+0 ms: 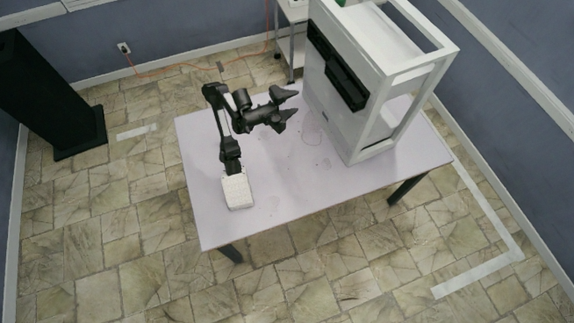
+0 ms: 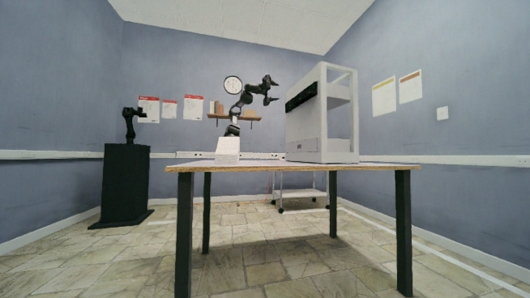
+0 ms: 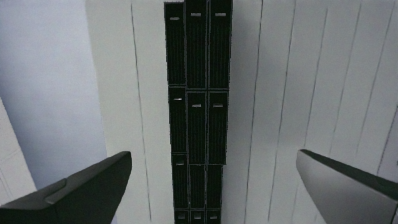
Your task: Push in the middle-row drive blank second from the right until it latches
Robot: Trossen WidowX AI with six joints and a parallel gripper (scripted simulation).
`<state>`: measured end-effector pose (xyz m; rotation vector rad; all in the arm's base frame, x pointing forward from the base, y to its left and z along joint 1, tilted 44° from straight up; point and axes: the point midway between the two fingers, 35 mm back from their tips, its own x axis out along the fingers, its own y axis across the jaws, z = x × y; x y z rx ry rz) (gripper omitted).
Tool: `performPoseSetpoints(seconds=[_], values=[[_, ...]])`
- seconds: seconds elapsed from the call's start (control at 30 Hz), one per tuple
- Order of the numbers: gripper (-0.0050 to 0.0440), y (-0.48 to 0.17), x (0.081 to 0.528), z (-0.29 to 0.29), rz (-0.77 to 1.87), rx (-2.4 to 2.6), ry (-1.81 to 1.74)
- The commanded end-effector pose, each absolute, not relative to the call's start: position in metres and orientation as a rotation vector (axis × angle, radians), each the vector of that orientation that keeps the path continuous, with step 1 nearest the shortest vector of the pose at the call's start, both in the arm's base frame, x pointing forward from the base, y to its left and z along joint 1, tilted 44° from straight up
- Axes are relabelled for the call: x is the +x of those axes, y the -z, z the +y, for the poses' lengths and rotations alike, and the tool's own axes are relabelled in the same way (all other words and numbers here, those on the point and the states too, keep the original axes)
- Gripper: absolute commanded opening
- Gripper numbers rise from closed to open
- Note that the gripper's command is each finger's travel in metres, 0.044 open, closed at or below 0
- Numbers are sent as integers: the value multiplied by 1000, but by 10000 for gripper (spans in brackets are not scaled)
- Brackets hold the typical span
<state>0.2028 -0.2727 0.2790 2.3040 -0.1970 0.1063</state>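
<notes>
The white rack point(image 1: 373, 79) stands on the right part of the table, its front facing my arm. The black drive blanks point(image 1: 338, 66) form a strip high on its front, also seen in the exterior view point(image 2: 301, 96). In the wrist view the strip runs top to bottom, and the middle-row blank second from the right point(image 3: 196, 127) lies about centred ahead. My gripper point(image 1: 295, 102) point(image 2: 276, 91) is open and empty. It hovers at the height of the blanks, a short gap away from the rack front, with both fingers at the lower corners of the wrist view point(image 3: 214, 155).
My arm's white base block point(image 1: 237, 190) sits on the left part of the table. A wheeled cart point(image 1: 291, 39) stands behind the rack. A black pedestal point(image 1: 44, 96) stands on the floor at the far left. The rack sits close to the table's right edge.
</notes>
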Motion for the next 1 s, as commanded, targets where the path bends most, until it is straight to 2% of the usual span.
performPoseSetpoints(seconds=[0.0, 0.7, 0.97], values=[[440, -276, 201, -273, -195, 2314, -104], [440, -276, 202, -273, -195, 2315, -104], [440, -281, 219, -269, -195, 2315, -104]])
